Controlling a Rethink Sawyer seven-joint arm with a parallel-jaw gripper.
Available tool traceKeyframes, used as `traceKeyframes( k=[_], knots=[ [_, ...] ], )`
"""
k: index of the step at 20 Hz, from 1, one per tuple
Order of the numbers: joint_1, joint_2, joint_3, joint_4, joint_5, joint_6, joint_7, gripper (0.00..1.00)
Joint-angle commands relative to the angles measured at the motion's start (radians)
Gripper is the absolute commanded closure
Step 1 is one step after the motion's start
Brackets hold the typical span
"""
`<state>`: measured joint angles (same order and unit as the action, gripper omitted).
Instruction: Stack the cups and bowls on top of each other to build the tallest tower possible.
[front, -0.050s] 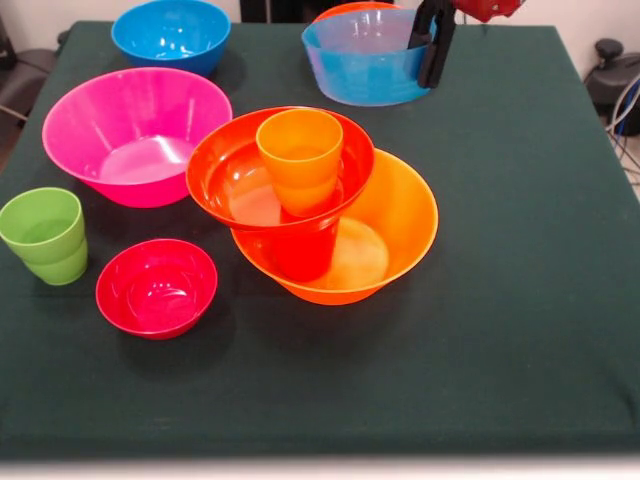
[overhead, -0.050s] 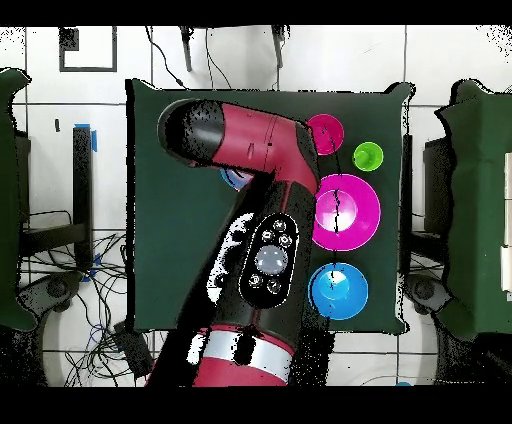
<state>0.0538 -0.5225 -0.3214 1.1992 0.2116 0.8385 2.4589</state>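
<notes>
The tower stands mid-table: a wide orange bowl (front, -0.050s: 400, 225) holds a red-orange cup (front, -0.050s: 300, 252), which carries a tilted red-orange bowl (front, -0.050s: 235, 175) with an orange cup (front, -0.050s: 300, 155) in it. A pink bowl (front, -0.050s: 135, 135) (overhead, -0.050s: 347, 211), a light green cup (front, -0.050s: 45, 232) (overhead, -0.050s: 368, 156) and a small crimson bowl (front, -0.050s: 157, 287) (overhead, -0.050s: 325, 133) sit apart from it. One blue bowl (front, -0.050s: 170, 35) (overhead, -0.050s: 339, 290) is at the far left. My gripper (front, -0.050s: 430, 45) is shut on the right rim of a second blue bowl (front, -0.050s: 360, 60), one finger inside and one outside.
An orange rim (front, -0.050s: 355, 8) shows behind the gripped blue bowl. In the overhead view the red and black arm (overhead, -0.050s: 265, 230) covers the tower and the gripper. The dark green table (front, -0.050s: 520, 300) has open space on its right and front.
</notes>
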Motion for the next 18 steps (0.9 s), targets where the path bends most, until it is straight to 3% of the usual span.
traceKeyframes(
  k=[1,7,18],
  knots=[
    [-0.035,0.004,0.163,-0.021,-0.081,0.148,-0.209,1.0],
    [-0.05,-0.033,0.187,-0.025,-0.09,0.215,-0.212,1.0],
    [-0.083,-0.017,0.221,-0.086,-0.121,0.257,-0.233,1.0]
  ],
)
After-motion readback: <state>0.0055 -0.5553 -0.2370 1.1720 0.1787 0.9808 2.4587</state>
